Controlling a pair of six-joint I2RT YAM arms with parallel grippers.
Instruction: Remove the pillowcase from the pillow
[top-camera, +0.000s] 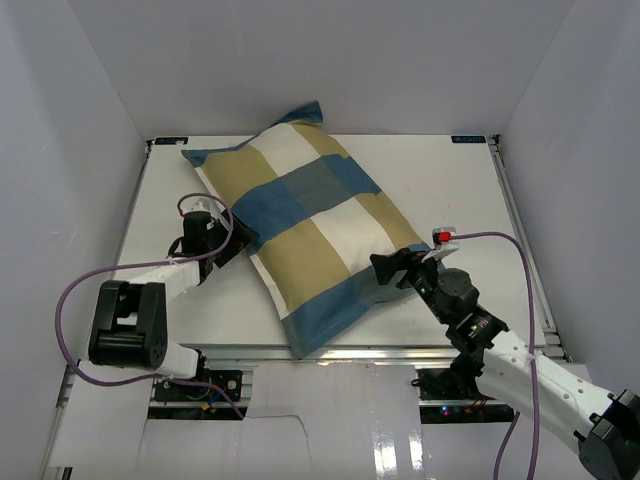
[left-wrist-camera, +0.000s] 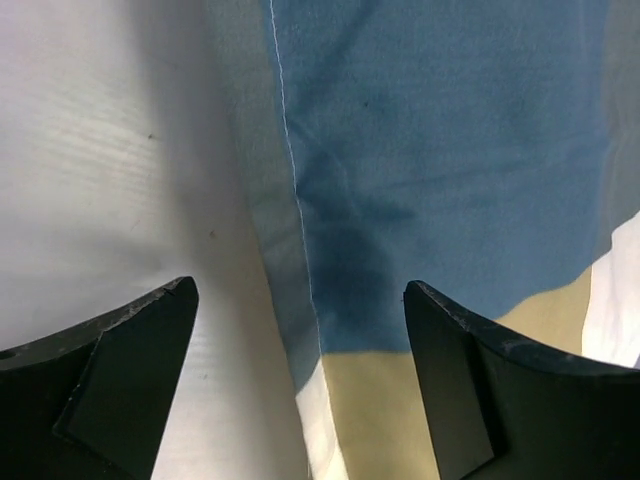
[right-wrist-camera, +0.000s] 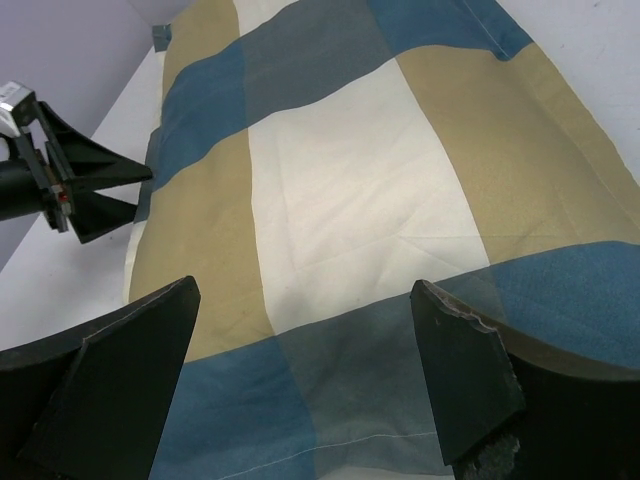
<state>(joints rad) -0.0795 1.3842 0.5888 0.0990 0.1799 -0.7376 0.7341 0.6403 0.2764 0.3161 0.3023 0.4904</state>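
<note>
**Item 1. Pillowcase:** large soft cloth cover in tan, blue, teal and white checks (top-camera: 310, 235).
- It lies diagonally on the white surface (top-camera: 470, 200), with 1 corner toward the far wall and 1 blue corner toward the arm bases.
- It looks plump and filled. No opening shows in any of the 3 views.

**Item 2. Pillow:** wholly inside the pillowcase, with none of it visible.

**Item 3. Left gripper** (top-camera: 238, 238): black, 2 fingers, at the pillowcase's left long edge, about midway along it.
- The fingers are spread and hold nothing.
- The wrist view shows the stitched edge seam between them. 1 finger is over bare surface and 1 is mostly over a tan check.

**Item 4. Right gripper** (top-camera: 390, 270): black, 2 fingers, at the pillowcase's right edge, toward its near end.
- The fingers are spread and hold nothing.
- It is poised above the blue band and the white check.

**Hazards, as judged:**
- A deep pinch may catch the pillow along with the cloth. Pulling would then drag the whole bundle instead of stripping the cover.
- A shallow pinch on taut cloth may slip off.
- The open end cannot be located from here. A pull toward the closed end would achieve nothing.
- If the 2 grippers pull without 1 of them anchoring, the pillowcase may slide toward the surface edge.
</note>
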